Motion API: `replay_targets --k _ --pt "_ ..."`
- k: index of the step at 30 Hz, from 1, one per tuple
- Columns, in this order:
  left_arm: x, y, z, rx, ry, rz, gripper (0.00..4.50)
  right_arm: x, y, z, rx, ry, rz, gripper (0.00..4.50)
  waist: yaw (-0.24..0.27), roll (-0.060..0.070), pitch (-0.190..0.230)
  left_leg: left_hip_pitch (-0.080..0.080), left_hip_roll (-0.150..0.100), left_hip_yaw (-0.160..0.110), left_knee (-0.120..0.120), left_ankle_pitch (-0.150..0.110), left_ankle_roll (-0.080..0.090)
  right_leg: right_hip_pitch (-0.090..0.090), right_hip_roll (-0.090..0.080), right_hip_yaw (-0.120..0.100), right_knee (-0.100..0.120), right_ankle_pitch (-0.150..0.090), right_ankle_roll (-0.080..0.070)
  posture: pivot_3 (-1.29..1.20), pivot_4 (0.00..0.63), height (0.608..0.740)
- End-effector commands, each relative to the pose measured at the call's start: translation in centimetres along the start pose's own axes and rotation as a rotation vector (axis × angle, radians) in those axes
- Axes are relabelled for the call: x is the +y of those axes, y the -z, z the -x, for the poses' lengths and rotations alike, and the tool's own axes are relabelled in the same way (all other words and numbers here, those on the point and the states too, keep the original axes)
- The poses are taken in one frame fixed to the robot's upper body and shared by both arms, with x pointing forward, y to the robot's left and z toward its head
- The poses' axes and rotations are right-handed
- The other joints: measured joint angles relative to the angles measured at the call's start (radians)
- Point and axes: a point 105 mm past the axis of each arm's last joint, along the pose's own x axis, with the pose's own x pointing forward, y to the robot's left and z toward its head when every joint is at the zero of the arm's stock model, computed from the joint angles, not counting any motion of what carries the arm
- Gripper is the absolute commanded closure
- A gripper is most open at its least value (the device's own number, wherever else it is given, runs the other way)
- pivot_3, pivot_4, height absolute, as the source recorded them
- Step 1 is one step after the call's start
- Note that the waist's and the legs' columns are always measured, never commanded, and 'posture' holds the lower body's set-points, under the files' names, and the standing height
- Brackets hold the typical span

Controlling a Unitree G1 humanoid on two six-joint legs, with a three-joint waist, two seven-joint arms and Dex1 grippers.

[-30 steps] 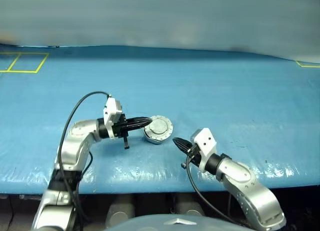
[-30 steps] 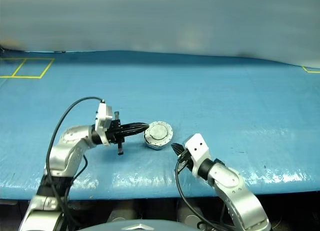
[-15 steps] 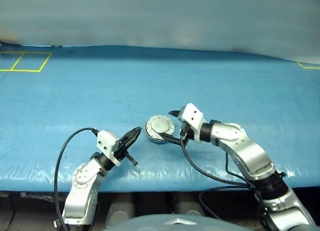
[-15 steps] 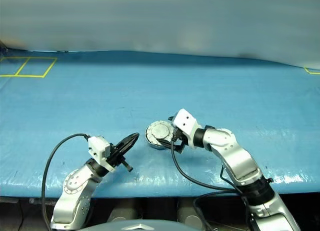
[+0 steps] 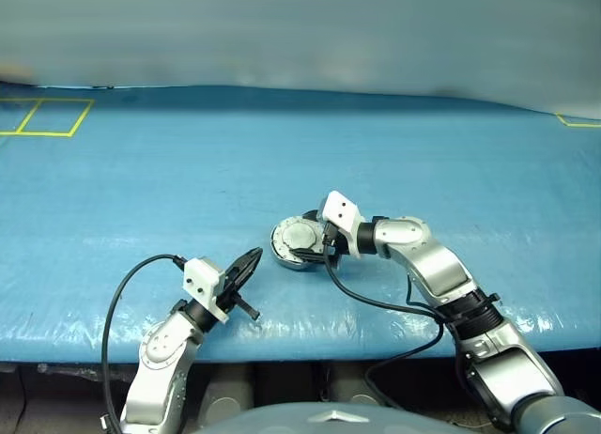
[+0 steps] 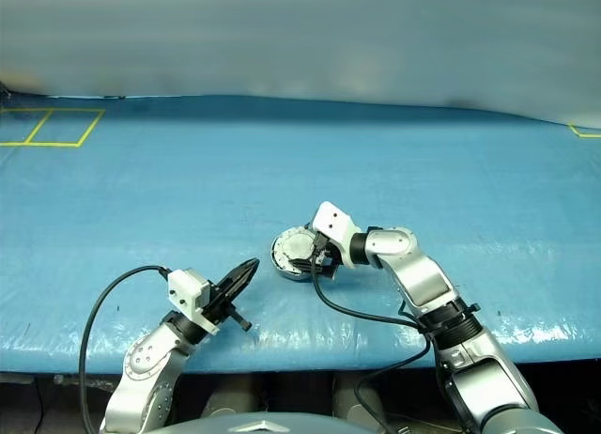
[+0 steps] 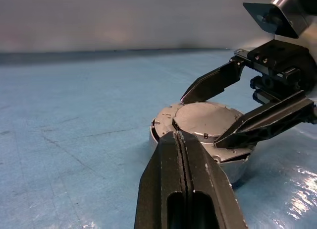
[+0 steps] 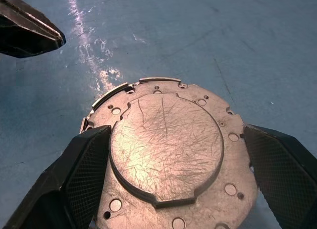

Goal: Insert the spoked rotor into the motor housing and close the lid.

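The motor housing (image 5: 286,249) sits on the blue table a little left of centre, a round grey puck. The lid (image 8: 166,144) lies on top of it, plain scratched grey face with a raised centre upward. The spoked rotor is hidden. My right gripper (image 5: 305,237) reaches in from the right and stands open, one finger (image 8: 86,164) on each side of the lid's raised centre. My left gripper (image 5: 252,261) is shut on nothing, a short way front-left of the housing, pointing at it. In the left wrist view its tip (image 7: 176,136) lines up with the housing (image 7: 233,165).
The blue plastic sheet (image 5: 188,171) covers the table, whose front edge (image 5: 310,345) runs beneath both arms. Yellow tape squares (image 5: 45,116) mark the far left corner and a yellow line (image 5: 575,122) the far right. Black cables (image 5: 117,307) loop off both wrists.
My left gripper has drawn back from the housing toward the table's front edge, still shut. My right arm has swung in from the front right, opened and straddled the lid.
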Motion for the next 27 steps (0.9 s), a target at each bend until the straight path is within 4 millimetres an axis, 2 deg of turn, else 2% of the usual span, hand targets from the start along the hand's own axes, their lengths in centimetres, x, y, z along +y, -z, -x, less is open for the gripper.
replay_targets --k 1,3,8,15,22,27 --pt "-0.2 -0.2 0.0 -0.017 0.004 -0.009 4.5 0.2 -0.3 0.2 -0.021 -0.005 -0.014 0.9 0.0 0.0 0.0 0.0 0.0 0.0 0.0 0.0 0.0 0.0 0.0 0.0 0.0 0.0 0.0 0.0 0.15 0.74" --pt "-0.2 -0.1 0.0 -0.013 0.005 -0.009 4.5 0.7 -0.6 0.2 -0.038 -0.011 -0.028 1.48 -0.001 0.0 0.0 0.0 0.001 0.0 0.0 0.0 0.0 0.0 0.0 0.0 0.0 -0.001 0.0 0.0 0.15 0.74" --pt "-0.2 0.0 -0.1 -0.013 0.01 0.001 4.5 1.5 -1.3 0.2 -0.081 -0.002 -0.065 1.47 0.0 0.0 0.0 0.0 0.001 0.0 -0.001 0.0 0.0 -0.001 -0.001 0.0 0.0 -0.001 0.0 0.0 0.15 0.74" --pt "-0.2 0.1 -0.5 -0.016 0.023 0.004 4.5 1.4 -2.5 0.1 -0.113 0.035 -0.086 1.47 -0.005 0.0 0.0 0.0 0.001 0.0 -0.002 0.0 0.0 -0.002 -0.001 0.0 0.0 -0.001 0.0 0.0 0.15 0.74" --pt "-0.3 0.0 -0.8 -0.021 0.024 0.009 4.5 2.1 -1.6 -0.4 -0.088 0.023 -0.075 1.47 -0.006 0.0 0.0 -0.001 0.001 0.0 -0.002 0.0 0.0 -0.002 -0.001 0.0 0.0 -0.001 0.001 0.0 0.15 0.74" --pt "-0.5 0.1 -0.8 -0.019 0.031 0.018 4.5 1.9 -0.9 -0.6 -0.068 0.026 -0.056 1.47 -0.006 0.0 0.0 -0.001 0.001 0.0 -0.002 0.0 0.0 -0.002 -0.001 0.0 0.0 -0.002 0.001 0.0 0.15 0.74"
